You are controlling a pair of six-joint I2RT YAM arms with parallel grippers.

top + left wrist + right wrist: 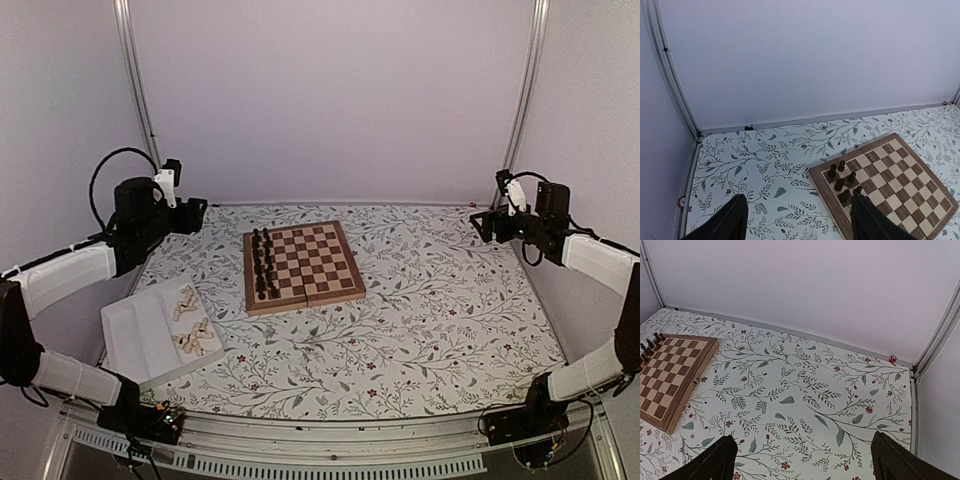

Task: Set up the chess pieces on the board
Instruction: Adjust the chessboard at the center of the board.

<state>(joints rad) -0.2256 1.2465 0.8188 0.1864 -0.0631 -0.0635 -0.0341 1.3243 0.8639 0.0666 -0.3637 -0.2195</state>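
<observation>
From above we see the board carrying only dark chessmen while the chess pieces lie heaped in the white tray, and both wrist views show our left hand and right hand open, empty, so nearly everything remains.

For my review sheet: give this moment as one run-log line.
left end effector: open, raised, empty | right end effector: open, raised, empty | dark chessmen: on board | chess pieces: in tray

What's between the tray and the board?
Nothing: in the top view only bare floral tablecloth separates the tray from the board.
</observation>
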